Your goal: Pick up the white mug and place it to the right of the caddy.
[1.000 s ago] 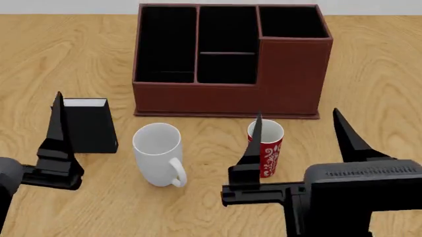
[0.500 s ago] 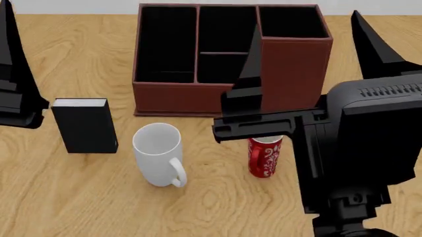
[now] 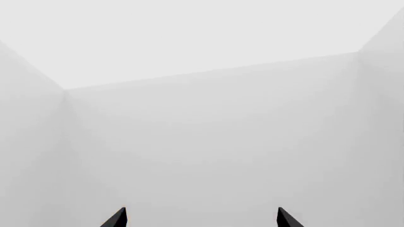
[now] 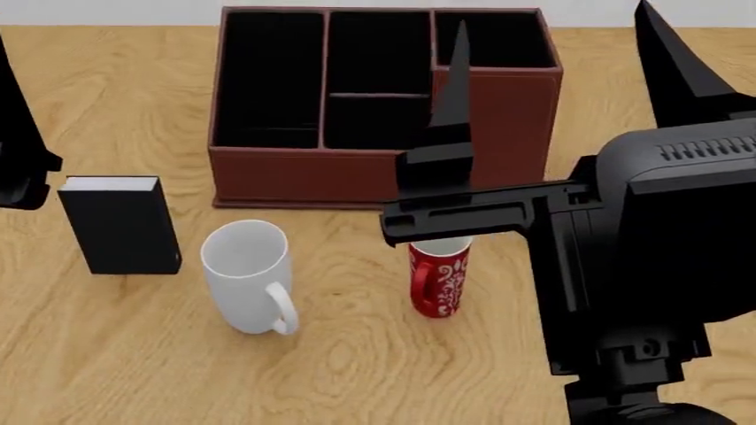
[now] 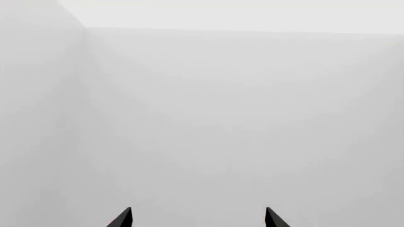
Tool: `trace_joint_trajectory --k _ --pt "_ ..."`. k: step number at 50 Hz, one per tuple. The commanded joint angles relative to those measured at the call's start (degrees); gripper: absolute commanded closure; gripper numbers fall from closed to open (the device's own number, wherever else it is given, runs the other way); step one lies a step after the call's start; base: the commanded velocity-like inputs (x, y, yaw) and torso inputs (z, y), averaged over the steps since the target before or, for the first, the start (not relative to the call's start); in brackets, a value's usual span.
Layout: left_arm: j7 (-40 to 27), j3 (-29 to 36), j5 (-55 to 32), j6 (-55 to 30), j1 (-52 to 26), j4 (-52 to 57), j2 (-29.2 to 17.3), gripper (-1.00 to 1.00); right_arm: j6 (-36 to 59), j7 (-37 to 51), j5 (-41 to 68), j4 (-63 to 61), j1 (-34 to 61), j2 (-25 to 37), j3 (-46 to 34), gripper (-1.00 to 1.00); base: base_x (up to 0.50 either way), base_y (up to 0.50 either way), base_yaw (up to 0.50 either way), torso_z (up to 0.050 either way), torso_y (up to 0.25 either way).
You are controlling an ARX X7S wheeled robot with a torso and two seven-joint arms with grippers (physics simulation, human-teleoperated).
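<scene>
The white mug (image 4: pixel 244 274) stands upright on the wooden table, handle towards me, in front of the caddy's left half. The reddish-brown caddy (image 4: pixel 296 181) stands behind it, its compartments empty. My right gripper (image 4: pixel 551 18) is open and empty, raised high with its fingers pointing up, in front of the caddy's right part and above the red mug. My left gripper (image 3: pixel 202 218) is open and empty; in the head view only one finger (image 4: pixel 18 150) shows at the left edge. Both wrist views show only pale walls; the right gripper (image 5: pixel 198 218) has nothing between its fingertips.
A slim red floral mug (image 4: pixel 438 279) stands to the right of the white mug, partly behind my right arm. A small black book-like box (image 4: pixel 119 226) stands at the left. Bare wooden table (image 4: pixel 354 363) lies in front.
Both arms rose from low over the table to high with the fingers pointing up. Since half a second ago the head view shifted, so the table's things sit a little further left.
</scene>
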Motion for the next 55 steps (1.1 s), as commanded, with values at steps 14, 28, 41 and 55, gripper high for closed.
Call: trace_joint_trajectory --k 14,28,41,55 --pt "-1.0 -0.12 -0.69 0.3 0.54 -0.03 -0.97 -1.0 -1.5 0.75 0.61 1.11 -0.02 0.37 -0.35 -1.0 0.0 -0.22 0.0 0.0 0.0" --pt "-1.62 -0.57 -1.14 0.04 0.48 -0.15 -1.32 -1.0 -0.69 1.82 1.88 0.62 0.4 -0.2 1.01 -1.0 0.0 0.0 0.0 0.0 0.0" --pt "-1.84 -0.8 -2.09 0.31 0.28 -0.62 -1.18 -1.0 -0.93 2.02 2.68 1.26 0.37 0.0 1.17 -1.0 0.12 0.0 0.0 0.0 0.0" --pt "-2.37 0.31 -2.24 0.8 0.38 -1.17 -1.55 -1.0 -2.52 2.04 3.04 2.48 -0.42 0.39 1.21 -1.0 0.22 0.0 0.0 0.0 0.0"
